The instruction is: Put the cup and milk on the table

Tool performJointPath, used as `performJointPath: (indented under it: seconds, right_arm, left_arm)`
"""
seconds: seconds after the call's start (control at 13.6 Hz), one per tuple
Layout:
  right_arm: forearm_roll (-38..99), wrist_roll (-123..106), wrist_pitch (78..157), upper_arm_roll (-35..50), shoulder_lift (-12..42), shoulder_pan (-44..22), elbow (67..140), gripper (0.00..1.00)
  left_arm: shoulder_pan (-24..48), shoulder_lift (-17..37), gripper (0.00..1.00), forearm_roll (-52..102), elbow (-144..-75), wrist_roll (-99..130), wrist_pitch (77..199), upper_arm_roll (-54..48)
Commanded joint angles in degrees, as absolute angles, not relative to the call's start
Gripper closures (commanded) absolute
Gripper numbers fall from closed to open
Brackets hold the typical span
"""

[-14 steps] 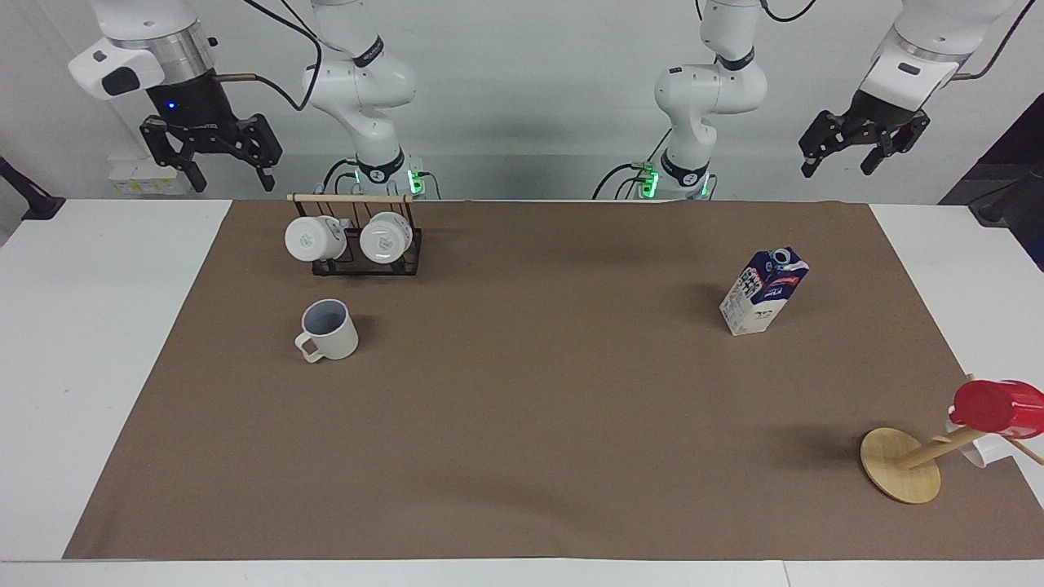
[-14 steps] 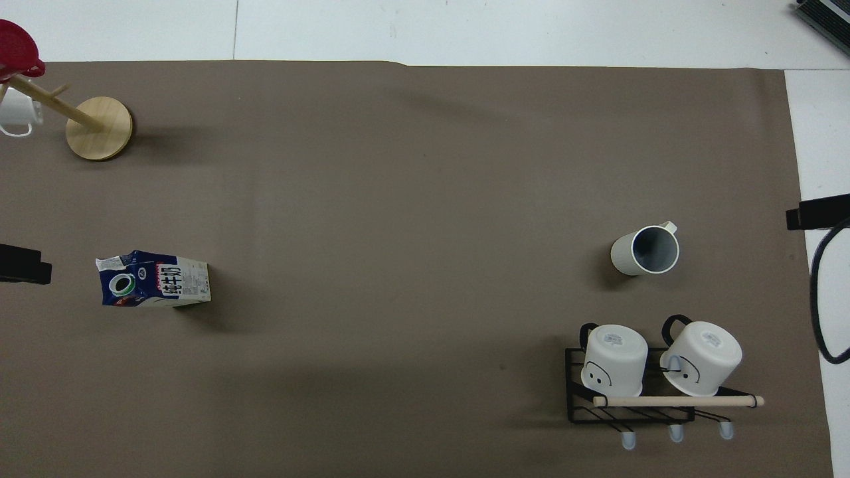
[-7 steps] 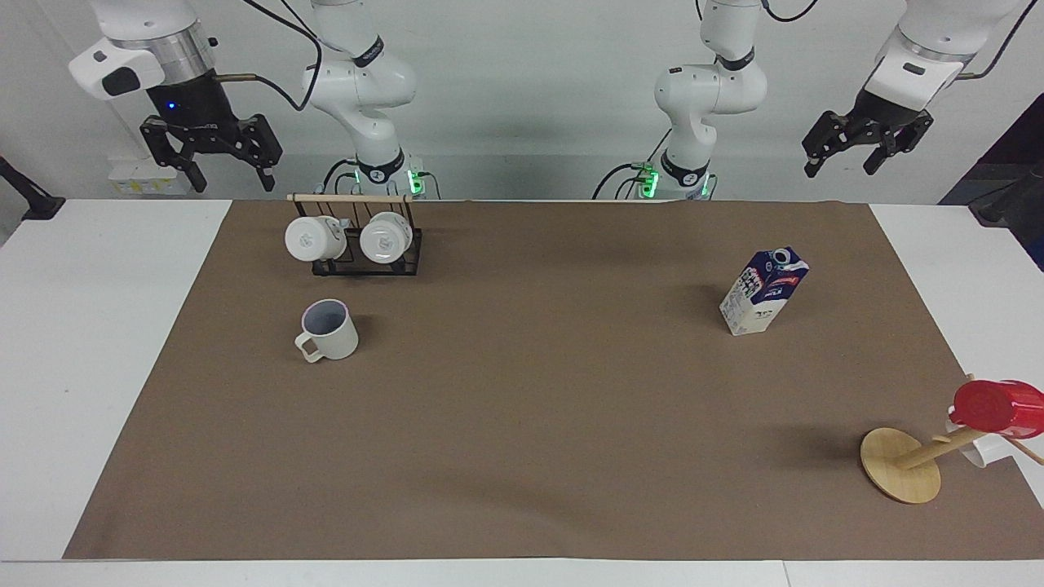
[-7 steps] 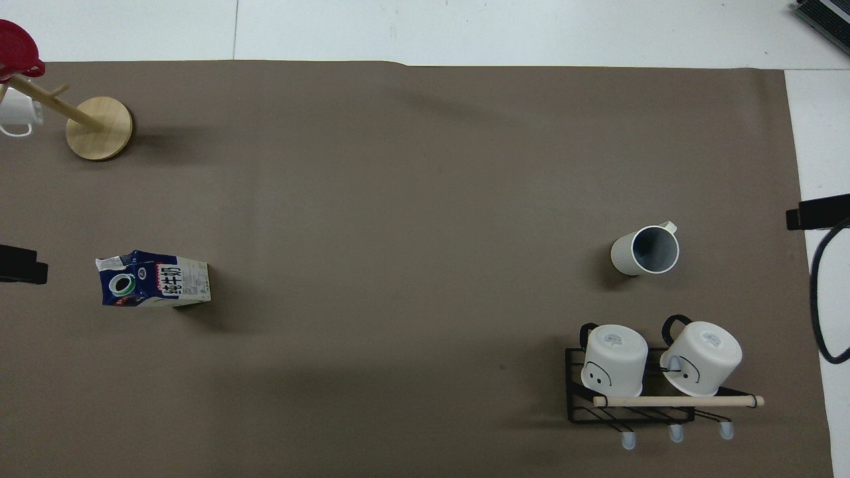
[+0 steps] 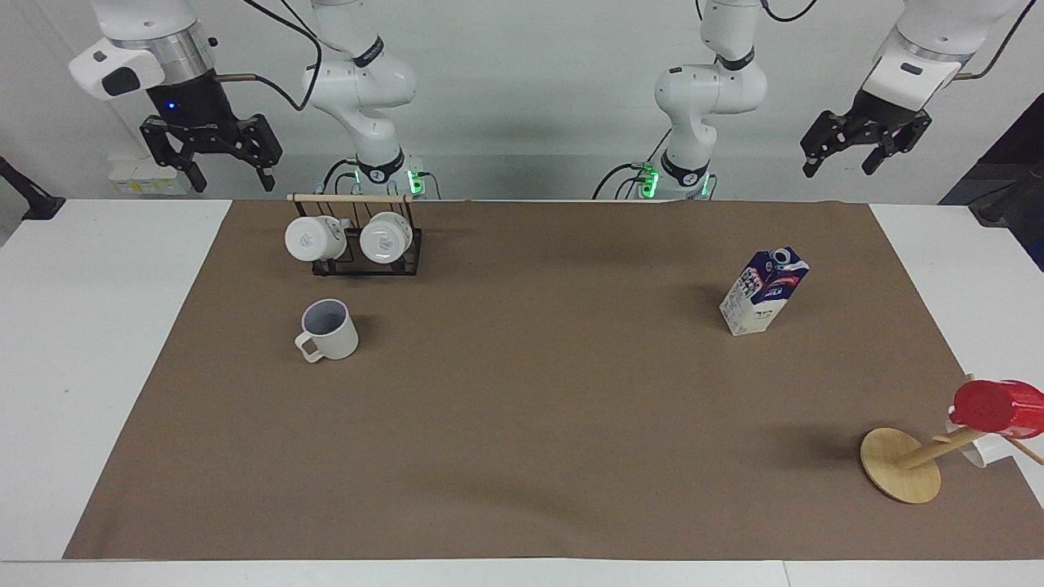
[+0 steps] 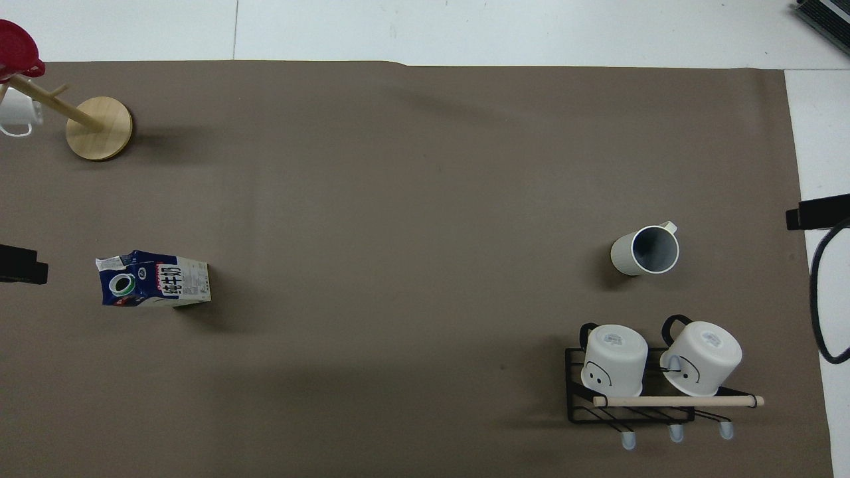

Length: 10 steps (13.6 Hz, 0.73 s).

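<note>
The wide brown paper-like sheet (image 5: 522, 424) looks matt and slightly fibrous, with faint crease lines, and lies over the smooth white counter (image 5: 90, 342). The cream-white mug with a loop handle (image 5: 328, 330) has a soft, satiny glaze. The small gable-top milk carton (image 5: 763, 291) is printed cardboard with a faint sheen and a round plastic cap. Two white mugs (image 6: 614, 359) with black handles and printed smiley faces look glossy, hung on a black wire rack (image 6: 631, 405) with a pale wooden rod. The round-based wooden stand (image 5: 900, 465) is smooth, light wood, carrying a shiny red plastic-looking cup (image 5: 997, 407).
</note>
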<state>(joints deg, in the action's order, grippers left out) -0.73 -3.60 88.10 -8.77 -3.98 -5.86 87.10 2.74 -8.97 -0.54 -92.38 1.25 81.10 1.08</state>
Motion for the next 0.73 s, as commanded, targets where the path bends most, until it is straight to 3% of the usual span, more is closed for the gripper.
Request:
performJointPath:
  seconds: [0.0,0.66]
  right_arm:
    - [-0.5,-4.7,88.4,-8.4,-4.7,-5.3,88.2,0.0]
    - [-0.5,-4.7,88.4,-8.4,-4.7,-5.3,88.2,0.0]
  left_arm:
    - [3.7,-9.1,0.0,-1.2,-92.2,1.4,81.4,0.9]
    - [3.8,-9.1,0.0,-1.2,-92.3,-1.5,82.9,0.6]
